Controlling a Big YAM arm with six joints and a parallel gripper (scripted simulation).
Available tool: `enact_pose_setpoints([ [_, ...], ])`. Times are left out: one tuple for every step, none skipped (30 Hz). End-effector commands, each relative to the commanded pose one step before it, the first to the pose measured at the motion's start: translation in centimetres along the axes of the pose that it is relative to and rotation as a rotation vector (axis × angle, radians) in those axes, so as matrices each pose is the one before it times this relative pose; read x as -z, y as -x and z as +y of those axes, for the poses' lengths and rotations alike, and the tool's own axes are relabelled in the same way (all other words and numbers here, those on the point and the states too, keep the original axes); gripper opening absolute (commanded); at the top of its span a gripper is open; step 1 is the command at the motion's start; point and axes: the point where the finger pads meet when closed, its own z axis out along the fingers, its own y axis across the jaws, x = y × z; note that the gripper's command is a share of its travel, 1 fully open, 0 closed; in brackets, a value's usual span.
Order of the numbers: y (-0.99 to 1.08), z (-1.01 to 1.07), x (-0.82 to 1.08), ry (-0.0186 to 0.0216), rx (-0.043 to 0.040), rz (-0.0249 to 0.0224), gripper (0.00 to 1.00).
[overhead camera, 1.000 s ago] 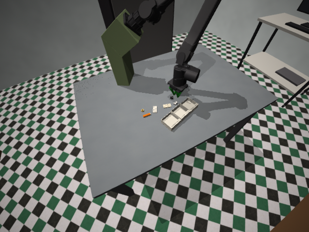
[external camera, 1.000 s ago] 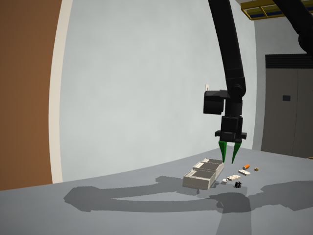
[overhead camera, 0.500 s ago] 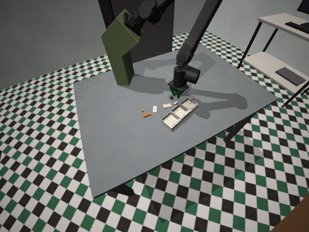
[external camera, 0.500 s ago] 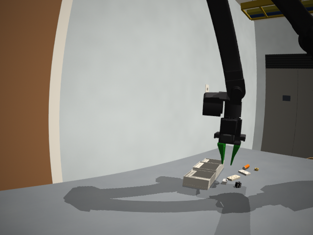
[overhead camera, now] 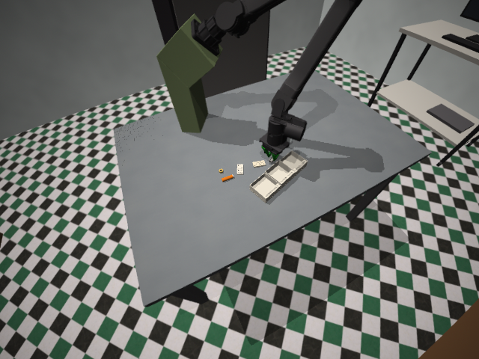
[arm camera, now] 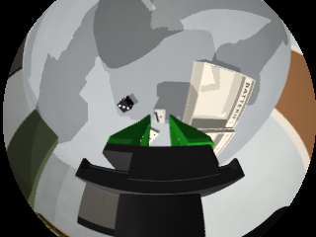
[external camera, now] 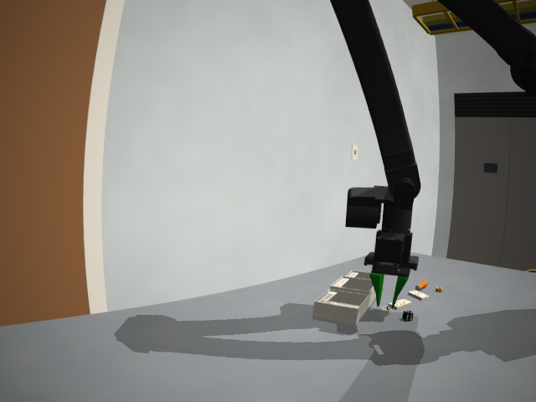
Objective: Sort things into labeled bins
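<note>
A row of three cream bins (overhead camera: 278, 176) stands on the grey table; it also shows in the exterior view (external camera: 346, 298) and the wrist view (arm camera: 217, 99). My gripper (overhead camera: 270, 155) is low over the table just beside the bins, fingers partly open and holding nothing. In the exterior view the green fingertips (external camera: 386, 302) straddle a small white piece (external camera: 386, 307), also seen in the wrist view (arm camera: 158, 117). A black die (external camera: 406, 316) lies close by. Two dominoes (overhead camera: 258, 163) (overhead camera: 239, 168), an orange battery (overhead camera: 227, 177) and a brass nut (overhead camera: 221, 170) lie to the left.
My dark arm is mounted on a large olive-green block (overhead camera: 187, 73) at the table's far left. A shelf unit (overhead camera: 437, 77) stands off the table at the right. One bin's label reads BATTERIES in the wrist view.
</note>
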Motion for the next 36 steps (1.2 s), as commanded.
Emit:
enact_pose_setpoints([
  [0.142, -0.030, -0.688, -0.00489, -0.01475, -0.00564, 0.28],
  [-0.218, -0.071, -0.053, -0.00232, -0.00271, 0.00342, 0.28],
  [0.073, 0.137, -0.152, 0.00222, 0.00054, -0.00088, 0.28],
  [0.306, 0.093, -0.255, 0.00247, 0.00415, -0.00442, 0.28],
  [0.018, -0.010, -0.140, -0.00045, 0.00026, -0.00039, 0.28],
  [0.006, 0.025, -0.133, -0.00003, -0.00002, 0.00017, 0.28],
  [0.007, 0.026, -0.133, 0.00001, -0.00002, 0.00003, 0.28],
  [0.000, 0.000, 0.000, 0.00000, 0.00000, 0.00000, 0.28],
  [0.000, 0.000, 0.000, 0.00000, 0.00000, 0.00000, 0.28],
  [-0.277, -0.070, -0.019, -0.00240, -0.00385, 0.00298, 0.28],
  [-0.018, -0.006, -0.139, -0.00049, 0.00021, 0.00082, 0.28],
  [-0.165, -0.047, 0.060, -0.00150, -0.00218, 0.00140, 0.28],
  [-0.066, 0.345, 0.067, 0.00495, -0.00253, 0.00121, 0.28],
  [-0.007, 0.143, 0.019, 0.00204, -0.00074, 0.00018, 0.28],
  [-0.012, 0.037, 0.019, 0.00053, -0.00038, 0.00025, 0.28],
  [0.032, -0.305, 0.510, -0.00334, 0.00802, 0.00217, 0.28],
  [0.008, -0.004, 0.001, -0.00001, 0.00000, 0.00000, 0.28],
  [0.007, -0.003, 0.002, -0.00001, 0.00000, 0.00000, 0.28],
  [0.008, -0.002, 0.002, 0.00000, 0.00000, 0.00000, 0.28],
  [0.008, -0.004, 0.002, -0.00001, 0.00000, 0.00000, 0.28],
  [0.002, -0.001, 0.002, 0.00000, 0.00000, 0.00000, 0.09],
  [0.002, -0.001, 0.002, 0.00000, 0.00000, 0.00000, 0.09],
  [0.002, -0.001, 0.002, 0.00000, 0.00000, 0.00000, 0.09],
  [0.002, -0.001, 0.002, 0.00000, 0.00000, 0.00000, 0.09],
  [0.000, 0.000, 0.000, 0.00000, 0.00000, 0.00000, 0.09],
  [0.000, 0.000, 0.000, 0.00000, 0.00000, 0.00000, 0.09],
  [0.002, -0.001, 0.002, 0.00000, 0.00000, 0.00000, 0.09],
  [0.002, -0.001, 0.002, 0.00000, 0.00000, 0.00000, 0.09],
  [0.002, -0.001, 0.002, 0.00000, 0.00000, 0.00000, 0.09],
  [0.002, -0.001, 0.002, 0.00000, 0.00000, 0.00000, 0.09],
  [0.002, -0.001, 0.002, 0.00000, 0.00000, 0.00000, 0.09],
  [0.002, -0.001, 0.002, 0.00000, 0.00000, 0.00000, 0.09],
  [0.002, -0.001, 0.002, 0.00000, 0.00000, 0.00000, 0.09],
  [0.002, -0.001, 0.002, 0.00000, 0.00000, 0.00000, 0.09],
  [0.002, -0.001, 0.002, 0.00000, 0.00000, 0.00000, 0.09],
  [0.002, -0.001, 0.002, 0.00000, 0.00000, 0.00000, 0.09],
])
